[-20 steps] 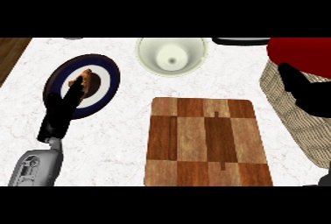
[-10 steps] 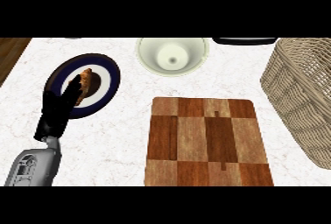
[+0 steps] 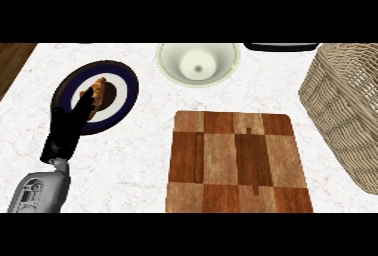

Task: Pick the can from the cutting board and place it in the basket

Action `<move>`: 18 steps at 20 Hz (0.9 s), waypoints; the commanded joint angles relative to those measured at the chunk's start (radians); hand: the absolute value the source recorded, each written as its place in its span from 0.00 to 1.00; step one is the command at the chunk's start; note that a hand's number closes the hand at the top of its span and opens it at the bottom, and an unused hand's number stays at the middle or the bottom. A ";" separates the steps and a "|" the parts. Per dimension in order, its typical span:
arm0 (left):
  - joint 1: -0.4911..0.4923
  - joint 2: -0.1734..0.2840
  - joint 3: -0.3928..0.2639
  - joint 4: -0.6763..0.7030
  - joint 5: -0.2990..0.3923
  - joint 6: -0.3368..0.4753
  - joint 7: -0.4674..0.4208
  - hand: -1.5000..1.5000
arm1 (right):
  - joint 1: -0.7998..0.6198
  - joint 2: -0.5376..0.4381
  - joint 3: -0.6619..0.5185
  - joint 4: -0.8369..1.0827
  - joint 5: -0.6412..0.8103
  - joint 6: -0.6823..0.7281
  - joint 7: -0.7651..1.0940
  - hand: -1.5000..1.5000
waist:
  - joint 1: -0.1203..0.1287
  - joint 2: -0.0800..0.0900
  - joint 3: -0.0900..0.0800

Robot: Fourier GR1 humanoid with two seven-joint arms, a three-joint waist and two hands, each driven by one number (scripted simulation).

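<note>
Counter (image 3: 133, 165): white marbled top, and we saw a strip of brown wood at its far left corner.
Board (image 3: 238, 162): a wooden checkered cutting board lay at centre-right, and we saw only wood on its top.
Can: we could not find it in our view.
Basket (image 3: 343, 110): wicker, it stood at the right edge, just beside the board, with part of its inside in view.
Plate (image 3: 122, 82): dark-rimmed, at upper left, it carried a brown piece of food (image 3: 105, 91).
Bowl (image 3: 198, 62): pale, it sat beyond the board.
Left hand (image 3: 70, 127): our fingers were straight and released, lying over the plate's near rim.
Right hand: outside our view.
</note>
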 commanded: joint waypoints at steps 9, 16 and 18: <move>0.019 -0.006 -0.002 0.009 -0.015 0.000 -0.023 0.50 | 0.143 -0.040 0.008 0.275 0.069 -0.177 -0.350 1.00 | -0.001 -0.001 0.000; 0.009 -0.007 0.007 -0.019 0.011 -0.014 0.019 0.50 | 0.140 0.067 -0.063 0.396 -0.012 -0.197 -0.274 0.00 | 0.002 -0.001 0.000; -0.028 0.005 0.017 0.016 0.011 -0.018 0.003 0.50 | 0.125 0.114 -0.054 0.457 -0.009 -0.267 -0.318 0.00 | 0.005 0.001 0.000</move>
